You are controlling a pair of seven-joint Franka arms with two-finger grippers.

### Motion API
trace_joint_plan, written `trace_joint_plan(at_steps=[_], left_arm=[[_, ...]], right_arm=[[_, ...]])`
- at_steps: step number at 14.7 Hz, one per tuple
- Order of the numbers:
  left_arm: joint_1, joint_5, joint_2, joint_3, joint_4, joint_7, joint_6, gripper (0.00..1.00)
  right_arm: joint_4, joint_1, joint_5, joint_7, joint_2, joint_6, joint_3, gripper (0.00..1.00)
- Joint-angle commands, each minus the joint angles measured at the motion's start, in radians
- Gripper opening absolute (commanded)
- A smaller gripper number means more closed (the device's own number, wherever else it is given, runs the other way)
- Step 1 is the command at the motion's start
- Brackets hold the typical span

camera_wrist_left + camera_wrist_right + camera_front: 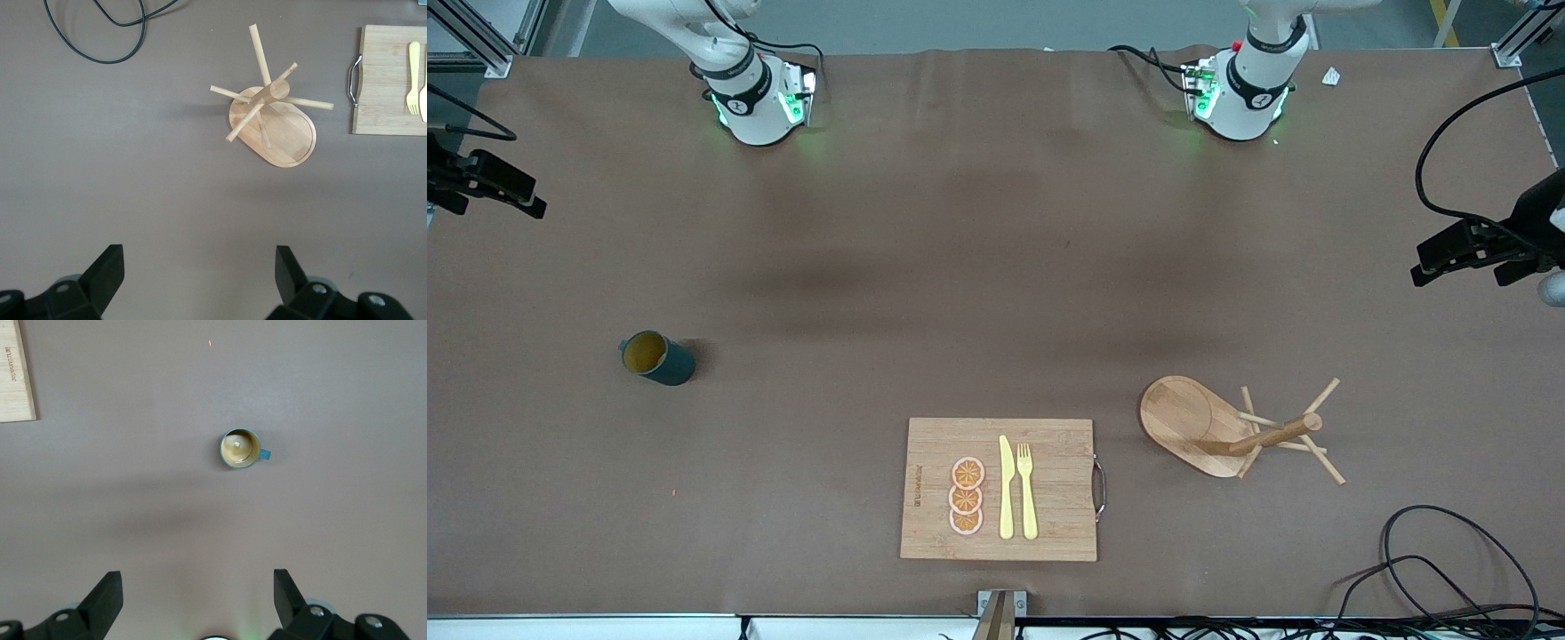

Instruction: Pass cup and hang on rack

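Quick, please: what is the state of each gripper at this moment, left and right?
Left gripper: jaws open, holding nothing, high over the table with the rack below.
Right gripper: jaws open, holding nothing, high over the cup.

Wide table [978, 267] w/ brown matte covering, faint creases and soft shadow patches across the middle. Rectangular bamboo cutting board [1049, 444] w/ metal handle [1100, 487] near the front-camera edge, roughly mid-table; on it three orange slices [967, 496] stacked in a row, beside them a yellow knife [1006, 489] and yellow fork [1028, 491] lying parallel. Loose black cable [1449, 569] coiled on the covering toward the left arm's end, near the front edge. Small white scrap [1331, 76] at the table edge by the bases. Grey floor and aluminium frame posts [480, 40] past the table corners. Even overhead light, no hard shadows.
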Motion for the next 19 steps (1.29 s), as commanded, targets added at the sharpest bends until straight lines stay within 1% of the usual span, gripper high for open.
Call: trace_joint_plan(at_steps=[1,7,10,11,13,15,16,19], left_arm=[[0.003,0.013,-0.023,0.000,-0.020,0.021,0.007,1.00],[0.001,0.016,-0.023,0.001,-0.022,0.020,0.007,1.00],[0.000,0.018,-0.023,0.001,-0.022,0.020,0.007,1.00],[0.000,0.016,-0.023,0.001,-0.022,0.020,0.007,1.00],[0.000,0.018,-0.023,0.001,-0.022,0.021,0.007,1.00],[0.000,0.016,-0.023,0.001,-0.022,0.021,0.007,1.00],[0.000,0.016,-0.023,0.001,-0.022,0.021,0.007,1.00],[0.001,0.016,-0.023,0.001,-0.022,0.021,0.006,1.00]], right_arm=[[-0.007,0.007,0.015,0.021,-0.007,0.001,-0.003,1.00],[-0.008,0.013,0.015,0.025,-0.002,0.001,-0.003,1.00],[-0.005,0.006,0.015,0.023,0.027,0.006,-0.003,1.00],[-0.005,-0.001,0.015,0.022,0.044,0.011,-0.003,1.00],[-0.003,-0.016,0.009,0.011,0.119,0.061,-0.009,1.00],[-0.005,-0.065,0.015,0.000,0.188,0.092,-0.007,1.00],[-0.006,-0.068,0.015,-0.036,0.219,0.099,-0.007,1.00],[-0.039,-0.070,0.017,-0.153,0.292,0.197,-0.007,1.00]])
